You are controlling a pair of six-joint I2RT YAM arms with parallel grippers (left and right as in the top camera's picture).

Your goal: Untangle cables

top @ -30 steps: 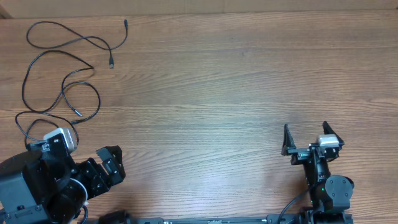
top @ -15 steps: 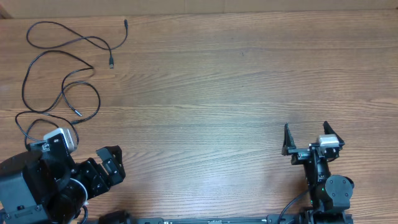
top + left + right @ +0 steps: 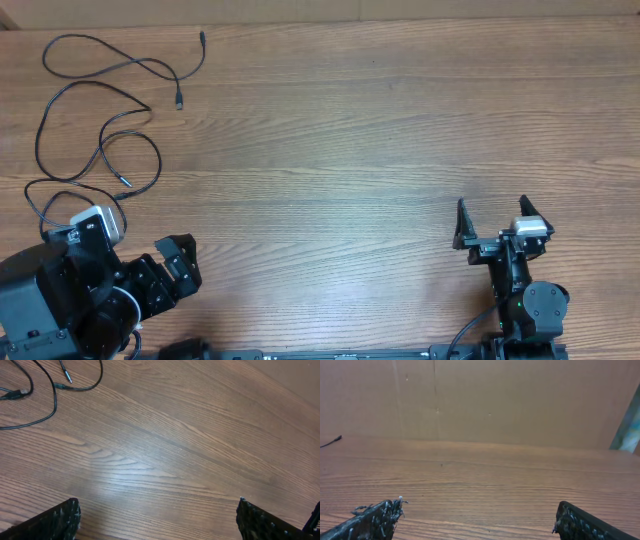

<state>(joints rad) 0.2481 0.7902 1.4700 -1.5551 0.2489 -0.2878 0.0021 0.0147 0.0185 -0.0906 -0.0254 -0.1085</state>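
Thin black cables (image 3: 95, 120) lie in loose crossing loops at the table's far left, with plug ends near the top (image 3: 180, 100). Part of them shows in the left wrist view (image 3: 50, 390) at the upper left. My left gripper (image 3: 175, 262) sits at the front left, below and to the right of the loops; it is open and empty, with only bare wood between its fingertips. My right gripper (image 3: 492, 222) hovers at the front right, far from the cables, open and empty. A cable tip (image 3: 332, 440) shows at the left edge of the right wrist view.
A brown wooden table (image 3: 350, 140) fills the overhead view. A cardboard wall (image 3: 480, 400) stands along its far edge. The arm bases sit at the front edge.
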